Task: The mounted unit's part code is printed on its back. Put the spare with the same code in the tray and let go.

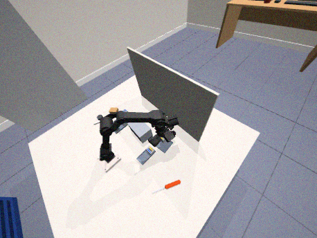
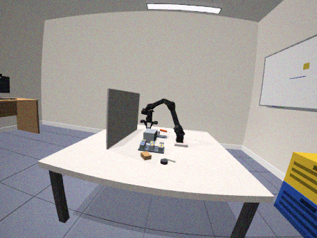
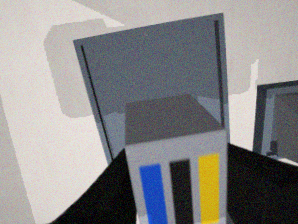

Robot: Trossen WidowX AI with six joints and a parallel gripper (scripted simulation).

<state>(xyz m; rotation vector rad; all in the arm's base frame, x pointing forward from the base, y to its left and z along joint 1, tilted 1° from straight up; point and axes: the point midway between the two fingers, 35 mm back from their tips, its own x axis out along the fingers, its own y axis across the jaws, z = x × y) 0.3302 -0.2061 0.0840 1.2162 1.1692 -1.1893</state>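
My gripper [image 1: 162, 138] [image 2: 149, 126] [image 3: 166, 149] is shut on a grey spare unit [image 3: 175, 117] with blue, black and yellow stripes. It holds the unit over the near part of the blue-grey tray [image 1: 165, 147] [image 3: 150, 65]; how high is hard to tell. The tray's far part is bare. The mounted unit [image 1: 145, 156] [image 3: 289, 122] sits in a dark-edged holder beside the tray, at the right edge of the wrist view. Other spares stand in a rack [image 1: 121, 128] [image 2: 151, 150], partly behind the arm in the top view. No printed code is readable.
A dark upright panel [image 1: 173, 90] [image 2: 121, 119] stands beside the tray. A grey box [image 1: 141, 131] [image 2: 150, 135] lies between the rack and the tray. An orange screwdriver [image 1: 173, 184] [image 2: 163, 130], a brown block [image 1: 113, 110] [image 2: 146, 156] and a black round object [image 2: 164, 161] lie farther out.
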